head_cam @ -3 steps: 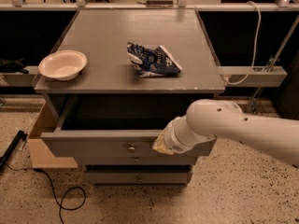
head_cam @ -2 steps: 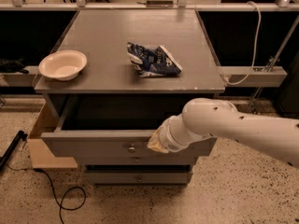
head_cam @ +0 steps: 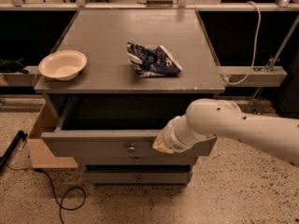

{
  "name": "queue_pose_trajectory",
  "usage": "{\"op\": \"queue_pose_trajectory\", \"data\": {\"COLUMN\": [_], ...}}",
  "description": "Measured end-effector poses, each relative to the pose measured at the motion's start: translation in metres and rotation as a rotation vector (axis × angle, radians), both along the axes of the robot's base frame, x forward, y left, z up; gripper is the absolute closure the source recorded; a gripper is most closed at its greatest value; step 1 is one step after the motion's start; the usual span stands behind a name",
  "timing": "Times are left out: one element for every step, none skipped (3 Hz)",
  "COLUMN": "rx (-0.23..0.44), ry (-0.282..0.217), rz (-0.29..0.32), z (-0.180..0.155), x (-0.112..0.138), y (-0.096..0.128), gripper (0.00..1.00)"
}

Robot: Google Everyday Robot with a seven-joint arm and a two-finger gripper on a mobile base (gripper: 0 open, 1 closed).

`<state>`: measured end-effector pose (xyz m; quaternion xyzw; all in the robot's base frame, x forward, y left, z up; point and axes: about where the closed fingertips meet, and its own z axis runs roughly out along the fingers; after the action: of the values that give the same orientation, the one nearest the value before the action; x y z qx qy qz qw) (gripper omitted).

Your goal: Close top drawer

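Top drawer (head_cam: 84, 146) stands pulled out toward 6 o'clock from under the worktop (head_cam: 117, 31), with the tool (head_cam: 161, 144) at its front panel.

The tool is at the panel's front face, the knob (head_cam: 131, 148) just beside it at 9 o'clock. The white arm (head_cam: 233, 125) covers the panel's right part and hides most of the tool — wide or narrow, I cannot tell — and the drawer's inside is too dark to read.

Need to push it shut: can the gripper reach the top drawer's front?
Probably yes: the gripper sits at the top drawer front, just right of its knob, with nothing between them.
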<state>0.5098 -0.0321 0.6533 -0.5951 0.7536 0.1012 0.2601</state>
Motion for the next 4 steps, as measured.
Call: {"op": "queue_pose_trajectory", "data": {"rx": [-0.003, -0.008, 0.004, 0.004], "ry": [0.012, 0.010, -0.020, -0.020], "rz": [-0.019, -0.027, 0.020, 0.020], "z": [-0.008, -0.014, -0.014, -0.014], "x": [0.011, 0.030, 0.061, 0.061], "y": [-0.013, -0.018, 0.017, 0.017], "gripper": [1.00, 1.00, 1.00, 0.96]}}
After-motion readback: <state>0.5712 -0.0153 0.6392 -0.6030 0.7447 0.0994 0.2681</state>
